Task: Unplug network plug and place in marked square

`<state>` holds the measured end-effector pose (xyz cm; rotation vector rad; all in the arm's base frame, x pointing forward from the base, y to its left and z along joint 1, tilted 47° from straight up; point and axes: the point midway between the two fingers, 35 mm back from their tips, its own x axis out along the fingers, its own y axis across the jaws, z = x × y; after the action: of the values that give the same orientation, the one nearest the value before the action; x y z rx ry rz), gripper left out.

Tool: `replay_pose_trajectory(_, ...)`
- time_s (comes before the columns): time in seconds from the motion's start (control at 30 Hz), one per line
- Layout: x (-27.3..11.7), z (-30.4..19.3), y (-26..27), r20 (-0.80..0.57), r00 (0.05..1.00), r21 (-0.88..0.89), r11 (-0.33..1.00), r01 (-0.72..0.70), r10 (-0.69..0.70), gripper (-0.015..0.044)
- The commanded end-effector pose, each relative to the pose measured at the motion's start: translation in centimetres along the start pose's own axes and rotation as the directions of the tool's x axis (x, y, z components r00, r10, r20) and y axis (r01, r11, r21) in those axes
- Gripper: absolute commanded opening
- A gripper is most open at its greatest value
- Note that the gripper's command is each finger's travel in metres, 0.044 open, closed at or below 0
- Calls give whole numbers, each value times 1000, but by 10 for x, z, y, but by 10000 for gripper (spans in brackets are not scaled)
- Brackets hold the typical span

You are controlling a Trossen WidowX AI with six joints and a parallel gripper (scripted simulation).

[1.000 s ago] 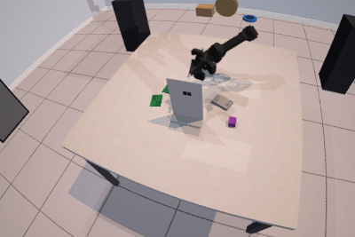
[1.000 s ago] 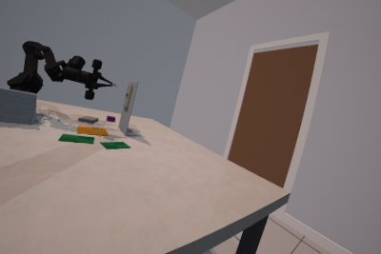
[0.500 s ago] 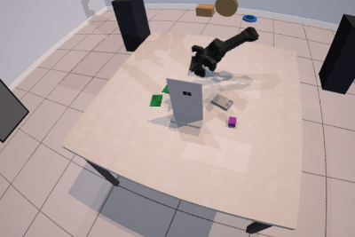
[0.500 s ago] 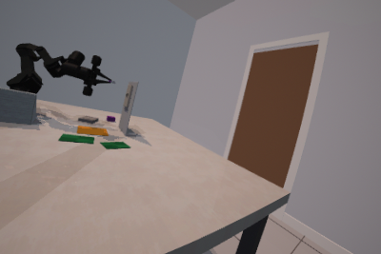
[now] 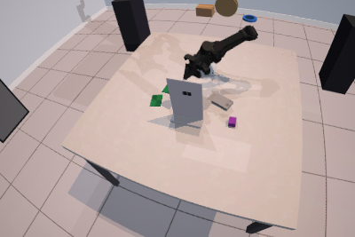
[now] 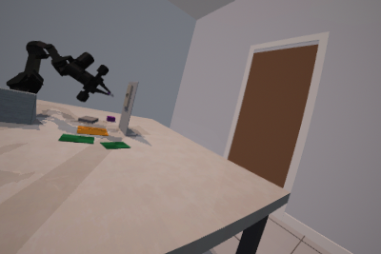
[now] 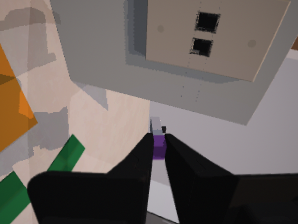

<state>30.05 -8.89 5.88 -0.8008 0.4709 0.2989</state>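
Plug with purple, blocky body and pale nose (image 6: pixel 111 95) (image 7: pixel 159 150) is pinched between the fingertips of the black two-finger end effector (image 5: pixel 185 77) (image 6: pixel 110 95) (image 7: pixel 158 139). The plug is outside the socket with two square black openings (image 5: pixel 186 93) (image 7: pixel 201 47), which lies ahead of the end effector, in the upright grey panel (image 5: pixel 187 107) (image 6: pixel 126 116) (image 7: pixel 100 50).

Handling: the plug is probably light and stiff, with smooth sides that could slip if gripped at an edge. The tab is likely the fragile part; its condition cannot be confirmed. Take hold on the two opposite flat sides of the purple body, clear of the tab and nose.

Orientation: the nose points forward, away from the end effector. The long axis runs roughly in line with the fingers and slopes downward ahead of them.

Extraction appears complete; placement remains. The next move calls for lowering toward the pale surface (image 5: pixel 262 148) (image 6: pixel 190 197) (image 7: pixel 100 130) below the end effector, with clearance from the panel. The marked square cannot be identified with certainty. A steep tilt at contact could make the plug roll upon release.
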Motion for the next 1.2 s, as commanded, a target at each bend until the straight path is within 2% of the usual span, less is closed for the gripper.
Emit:
replay_pose_trajectory(0.0,5,-3,8,7,997,-21,997,-73,73,0)
replay_pose_trajectory(0.33,15,-13,38,35,960,-50,960,-275,277,0)
replay_pose_trajectory(0.73,17,-17,70,114,873,-71,881,-469,474,0)
replay_pose_trajectory(0.97,16,-17,84,174,816,-78,834,-547,551,0)
replay_pose_trajectory(1.17,17,-17,87,175,814,-78,832,-549,554,0)
